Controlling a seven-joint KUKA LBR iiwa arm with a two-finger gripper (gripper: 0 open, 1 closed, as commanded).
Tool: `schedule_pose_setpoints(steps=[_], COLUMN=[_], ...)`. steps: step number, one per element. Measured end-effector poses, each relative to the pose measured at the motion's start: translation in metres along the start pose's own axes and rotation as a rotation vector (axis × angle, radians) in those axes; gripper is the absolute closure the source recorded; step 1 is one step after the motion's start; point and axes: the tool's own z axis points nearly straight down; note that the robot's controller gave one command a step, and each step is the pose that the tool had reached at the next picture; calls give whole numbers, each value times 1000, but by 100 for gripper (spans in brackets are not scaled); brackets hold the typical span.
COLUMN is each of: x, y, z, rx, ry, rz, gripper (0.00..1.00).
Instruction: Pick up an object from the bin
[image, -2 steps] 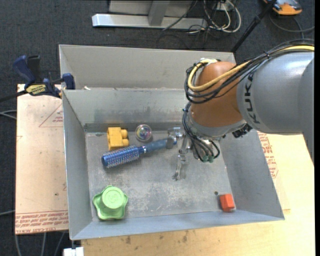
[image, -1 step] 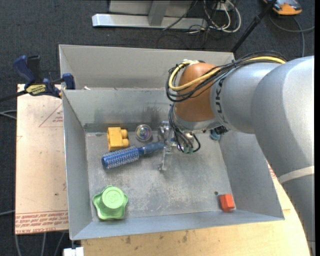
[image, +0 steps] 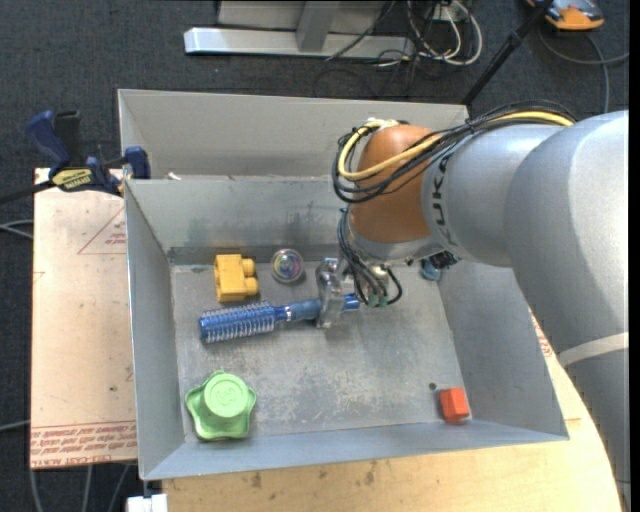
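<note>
My gripper (image: 329, 303) reaches down in the middle of the bin, at the handle end of a blue hairbrush (image: 243, 323). The brush lies flat, with its bristle head pointing left and its handle running right beneath the gripper. A bit of blue handle shows on either side of the gripper. Just left of the gripper, near the back wall, sits a small shiny round ball (image: 288, 265). Beside the ball is a yellow block (image: 235, 277).
A green lobed lid (image: 221, 406) rests in the front left corner. A small orange block (image: 454, 404) lies at the front right. The arm with its orange cover and cables hangs over the bin's back right part.
</note>
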Motion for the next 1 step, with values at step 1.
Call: schedule_pose_setpoints(steps=[1], x=[2], y=[-56], z=[-209], rx=[1], ry=[-7], rz=[21], gripper=[100])
